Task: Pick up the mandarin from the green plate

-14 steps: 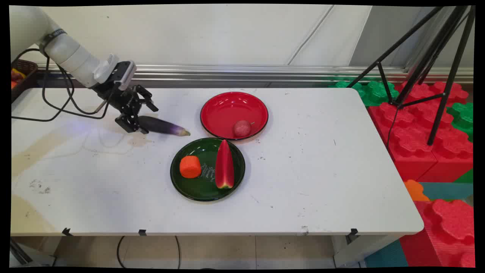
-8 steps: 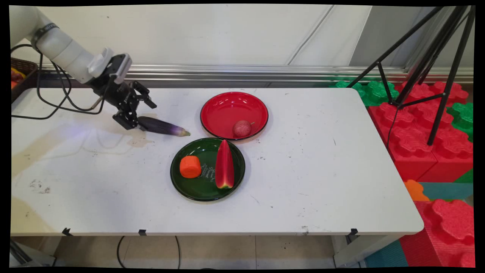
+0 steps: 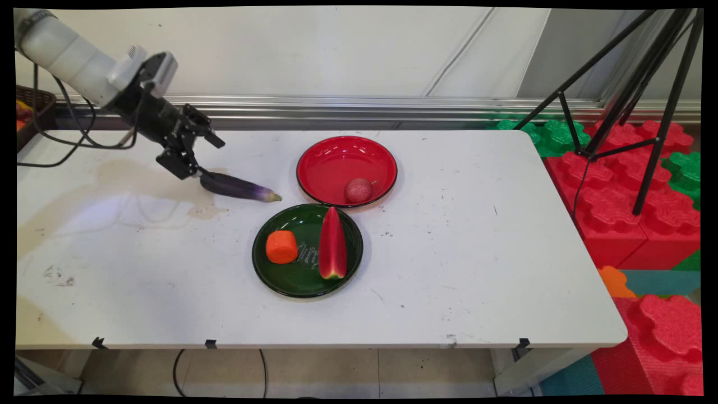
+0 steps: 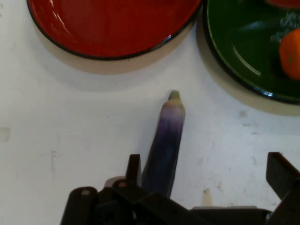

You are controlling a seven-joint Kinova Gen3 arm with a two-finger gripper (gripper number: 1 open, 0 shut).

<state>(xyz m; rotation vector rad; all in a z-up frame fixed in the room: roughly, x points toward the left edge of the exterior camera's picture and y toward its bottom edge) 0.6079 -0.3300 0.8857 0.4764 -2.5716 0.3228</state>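
Your tool [image 3: 188, 163] hung spread wide well above the thick end of the purple eggplant [image 3: 238, 187], gripping nothing. The eggplant lay flat on the white bench [image 3: 477, 252], tip pointing toward the red plate [image 3: 336, 160] and the green plate [image 3: 300, 280], touching neither plate.

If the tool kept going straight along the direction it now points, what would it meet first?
Most likely the purple eggplant, which lies on the table lengthwise between the open tool's fingers. Beyond its tip sits the red plate, though depth is hard to judge.
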